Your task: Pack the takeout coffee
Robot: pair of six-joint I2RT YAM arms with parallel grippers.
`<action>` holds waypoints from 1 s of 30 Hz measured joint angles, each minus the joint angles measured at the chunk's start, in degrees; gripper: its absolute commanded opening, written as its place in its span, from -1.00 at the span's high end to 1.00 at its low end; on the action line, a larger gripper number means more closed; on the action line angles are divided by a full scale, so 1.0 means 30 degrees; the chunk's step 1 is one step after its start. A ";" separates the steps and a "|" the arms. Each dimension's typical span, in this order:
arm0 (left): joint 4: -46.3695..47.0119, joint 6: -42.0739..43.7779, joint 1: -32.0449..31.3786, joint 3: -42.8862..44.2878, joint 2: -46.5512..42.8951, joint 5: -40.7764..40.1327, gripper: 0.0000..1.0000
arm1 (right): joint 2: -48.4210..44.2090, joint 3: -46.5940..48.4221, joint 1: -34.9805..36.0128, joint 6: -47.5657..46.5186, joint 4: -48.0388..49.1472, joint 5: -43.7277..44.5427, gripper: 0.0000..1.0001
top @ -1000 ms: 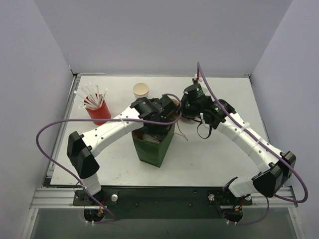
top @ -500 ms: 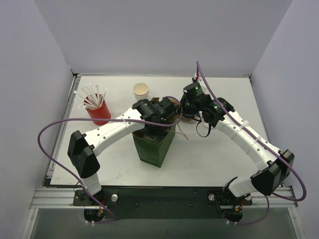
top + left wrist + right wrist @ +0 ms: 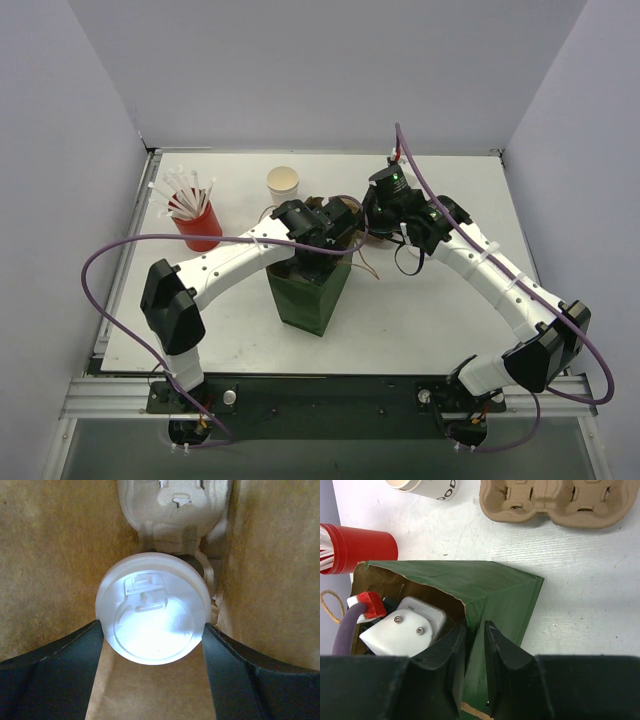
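Note:
The takeout coffee [image 3: 152, 612], a white cup with a round white lid, sits deep between the brown inner walls of the green-and-brown paper bag [image 3: 310, 295]. My left gripper [image 3: 152, 625] reaches down into the bag; its dark fingers [image 3: 75, 660] touch both sides of the lid, shut on the cup. In the top view the cup is hidden. My right gripper [image 3: 476, 625] is opening around the bag's green wall [image 3: 490, 587] at the rim, one finger inside and one outside. It stands at the bag's far right corner [image 3: 362, 232].
A red cup of white straws [image 3: 197, 222] stands left of the bag. A lidless white cup [image 3: 284, 182] stands behind it. A pulp cup carrier [image 3: 555, 502] lies on the white table [image 3: 430, 310]. Another pulp piece [image 3: 172, 510] shows beyond the coffee inside the bag.
My left arm has lowered slightly over the bag's mouth. The right arm and the bag have barely moved.

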 measured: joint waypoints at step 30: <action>0.0211 0.0291 0.0000 -0.0393 0.0204 -0.0073 0.24 | -0.2608 -0.0678 -0.0612 -0.0342 0.0772 0.0255 0.15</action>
